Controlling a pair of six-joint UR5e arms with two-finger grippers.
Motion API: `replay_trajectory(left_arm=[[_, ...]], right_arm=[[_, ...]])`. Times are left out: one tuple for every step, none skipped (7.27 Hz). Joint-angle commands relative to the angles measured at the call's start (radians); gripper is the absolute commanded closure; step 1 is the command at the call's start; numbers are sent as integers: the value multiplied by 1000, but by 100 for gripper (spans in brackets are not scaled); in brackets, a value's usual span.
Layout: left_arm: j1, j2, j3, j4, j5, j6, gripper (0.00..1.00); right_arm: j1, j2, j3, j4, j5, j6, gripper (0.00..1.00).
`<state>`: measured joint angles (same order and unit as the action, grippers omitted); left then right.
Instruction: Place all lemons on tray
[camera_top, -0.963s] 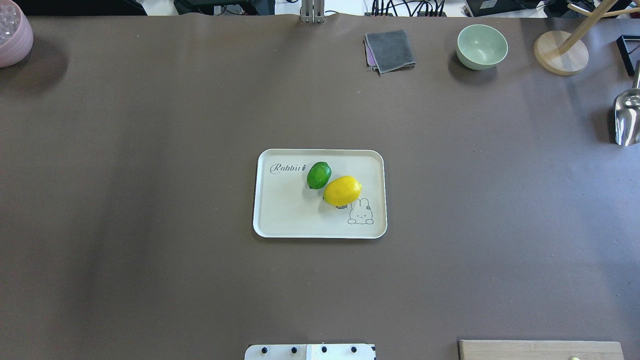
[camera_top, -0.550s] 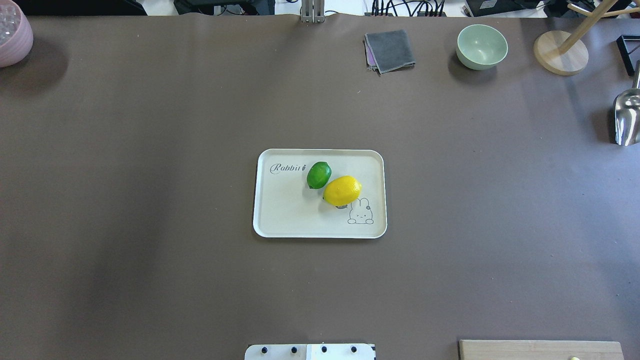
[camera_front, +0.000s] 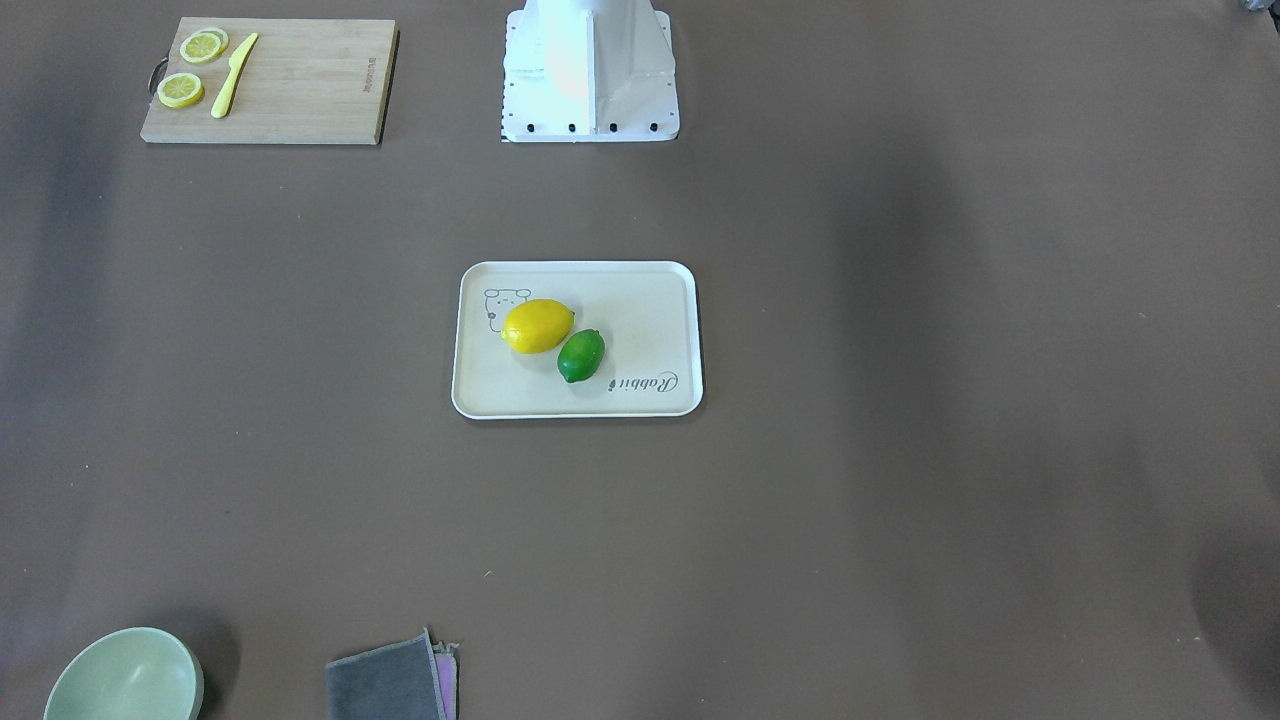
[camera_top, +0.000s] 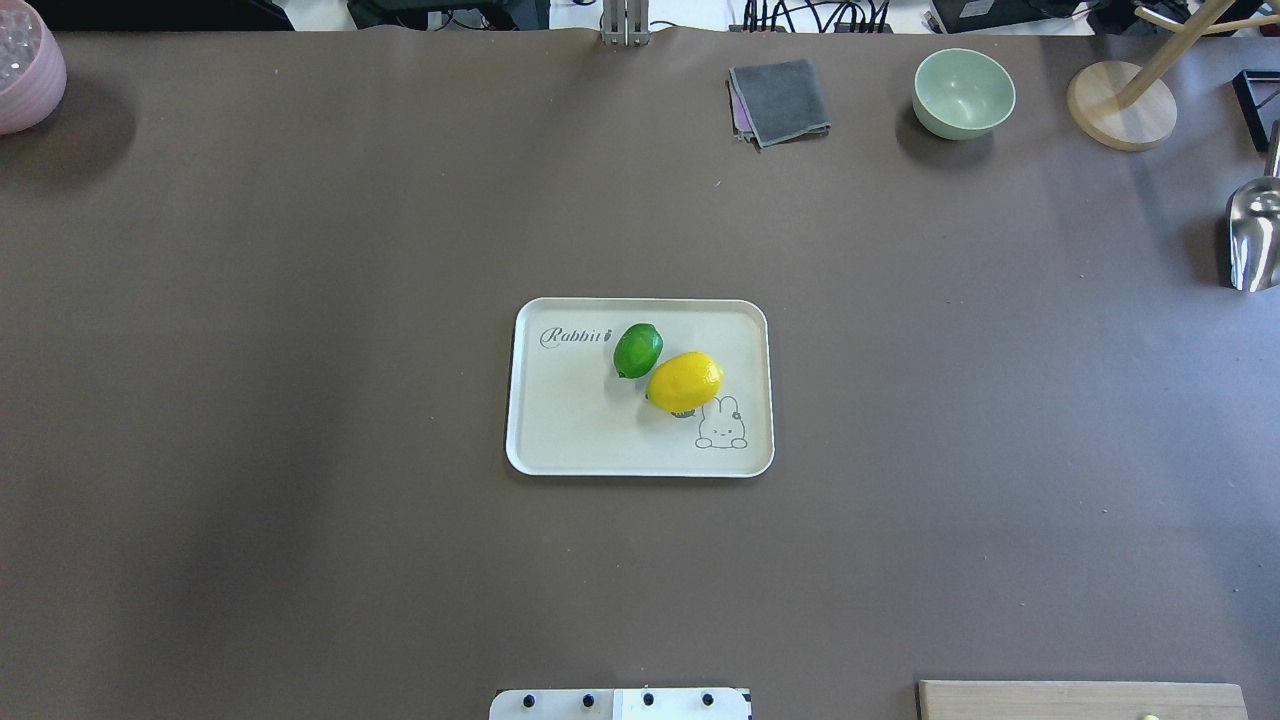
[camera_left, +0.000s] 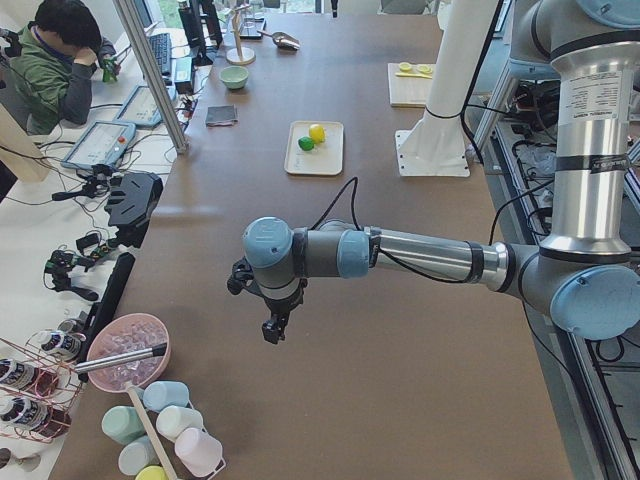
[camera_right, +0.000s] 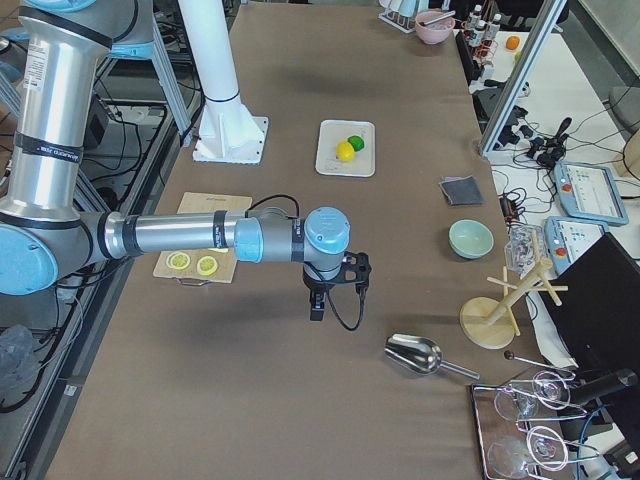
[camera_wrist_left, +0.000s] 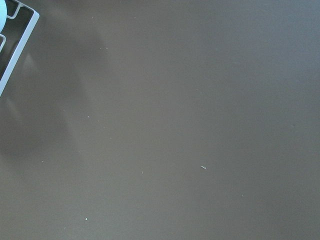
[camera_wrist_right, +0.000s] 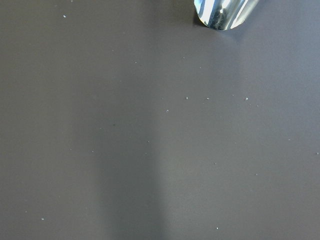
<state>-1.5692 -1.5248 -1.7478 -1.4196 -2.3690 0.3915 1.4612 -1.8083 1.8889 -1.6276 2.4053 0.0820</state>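
Observation:
The cream tray (camera_top: 560, 440) with the "Rabbit" print lies at the table's middle, and it also shows in the front-facing view (camera_front: 520, 395). The green lemon (camera_top: 637, 350) and the yellow lemon (camera_top: 684, 381) lie on it, touching each other. My left gripper (camera_left: 275, 325) shows only in the exterior left view, far from the tray, over bare table. My right gripper (camera_right: 317, 305) shows in the exterior right view and at the top edge of the exterior left view, also far from the tray, near a metal scoop. I cannot tell whether either gripper is open or shut. Both wrist views show mostly bare table.
A wooden cutting board (camera_front: 300, 90) holds lemon slices (camera_front: 181, 90) and a yellow knife (camera_front: 232, 75). A green bowl (camera_top: 964, 93), a grey cloth (camera_top: 780, 100), a wooden stand (camera_top: 1120, 105), the metal scoop (camera_top: 1253, 235) and a pink bowl (camera_top: 25, 70) stand along the table's edges.

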Motion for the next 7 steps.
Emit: replay_trajectory(left_arm=[[0, 3, 2, -39, 2, 0, 1], [0, 11, 1, -48, 2, 0, 1], [0, 11, -2, -48, -1, 1, 1], [0, 17, -5, -48, -4, 1, 1], [0, 17, -7, -48, -6, 1, 1], [0, 17, -7, -48, -6, 1, 1], [0, 17, -9, -48, -6, 1, 1]], right_arm=[[-21, 0, 1, 0, 5, 1, 0], [-25, 0, 1, 0, 5, 1, 0], [-30, 0, 1, 0, 5, 1, 0], [-35, 0, 3, 0, 5, 1, 0], [-39, 0, 1, 0, 5, 1, 0], [-44, 0, 1, 0, 5, 1, 0], [-48, 0, 1, 0, 5, 2, 0]])
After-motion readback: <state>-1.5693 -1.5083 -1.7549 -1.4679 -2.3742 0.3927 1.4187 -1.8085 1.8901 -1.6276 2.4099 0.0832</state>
